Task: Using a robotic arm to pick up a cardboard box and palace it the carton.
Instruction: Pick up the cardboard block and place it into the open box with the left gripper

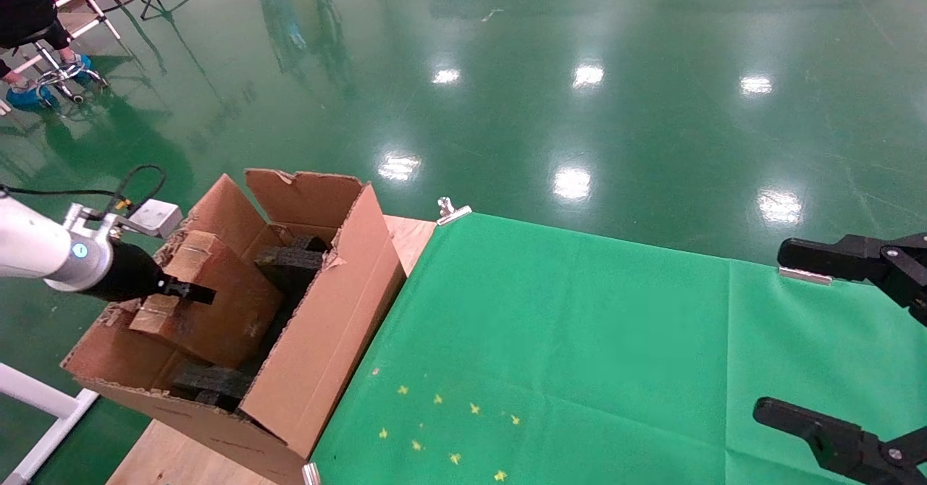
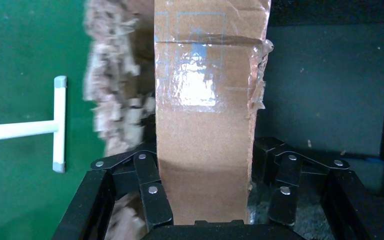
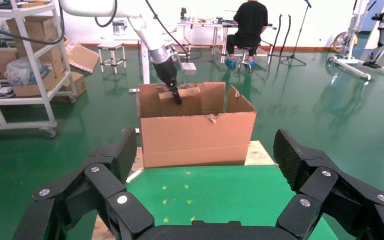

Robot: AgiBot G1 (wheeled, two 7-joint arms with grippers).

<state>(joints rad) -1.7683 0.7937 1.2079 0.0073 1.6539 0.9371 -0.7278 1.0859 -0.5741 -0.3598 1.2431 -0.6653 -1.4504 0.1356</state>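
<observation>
My left gripper (image 1: 190, 293), on the white-sleeved arm, is shut on the small taped cardboard box (image 1: 217, 311) and holds it tilted inside the carton (image 1: 340, 311), just above the black foam blocks (image 1: 290, 264). In the left wrist view the box (image 2: 205, 100) stands between the closed jaws of this gripper (image 2: 205, 167), next to the carton's torn edge (image 2: 115, 100). The right wrist view shows the carton (image 3: 197, 137) from the side, with the left arm (image 3: 167, 75) reaching into it. My right gripper (image 1: 847, 340) is open and empty over the table's right side; it also shows in its own wrist view (image 3: 205, 160).
The carton stands on a wooden board (image 1: 413, 235) at the left end of the green cloth table (image 1: 579, 340). Metal clips (image 1: 452, 211) hold the cloth. A white frame (image 1: 43, 405) lies below left. A person (image 3: 250, 22) sits far behind, and shelves (image 3: 25, 60) stand beyond.
</observation>
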